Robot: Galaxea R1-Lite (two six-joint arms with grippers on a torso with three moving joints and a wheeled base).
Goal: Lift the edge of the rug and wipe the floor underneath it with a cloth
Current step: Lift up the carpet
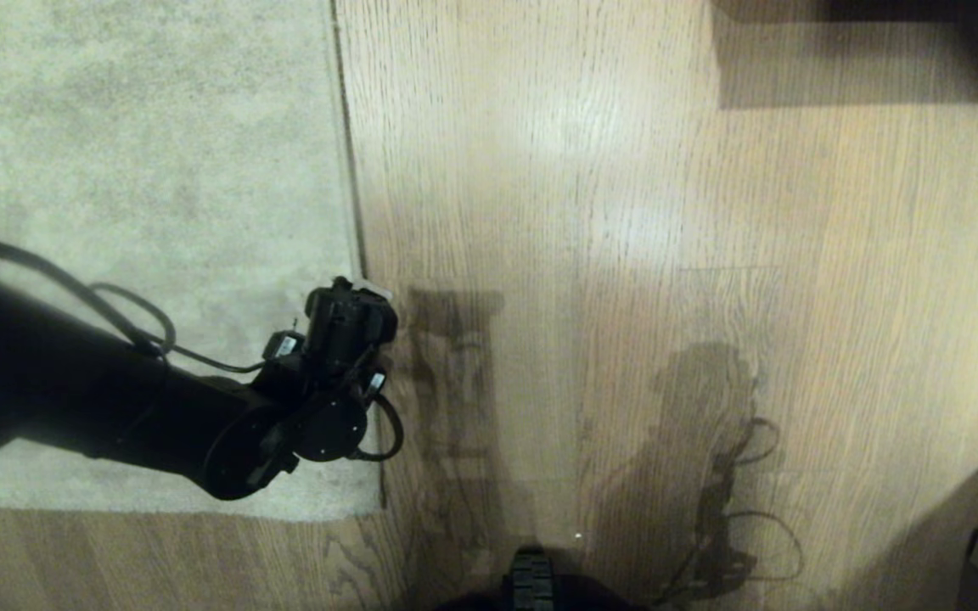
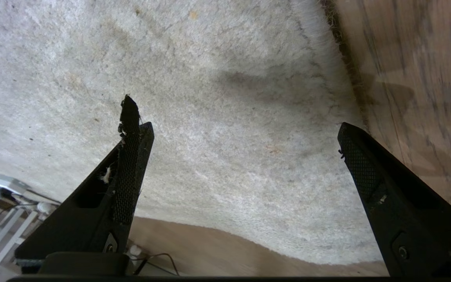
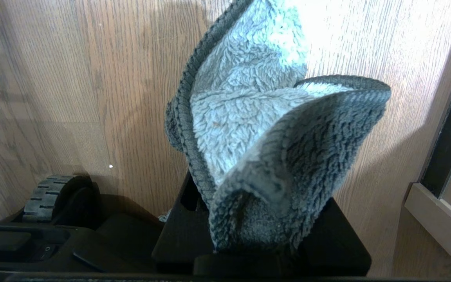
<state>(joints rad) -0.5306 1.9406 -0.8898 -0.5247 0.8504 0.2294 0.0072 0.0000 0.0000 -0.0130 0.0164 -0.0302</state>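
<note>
My floor (image 1: 625, 212) is wood-grain plank, light brown, smooth with a soft sheen where the light falls. The rug edge (image 1: 345, 170) borders a pale, matt short pile, mottled and a little fuzzy along the border. My left pincer (image 2: 235, 129) has matt black plastic fingers (image 2: 129, 168) with a fine cross-hatched grip texture. The cloth (image 3: 257, 137) is plush grey-green terry, ribbed outside.
</note>
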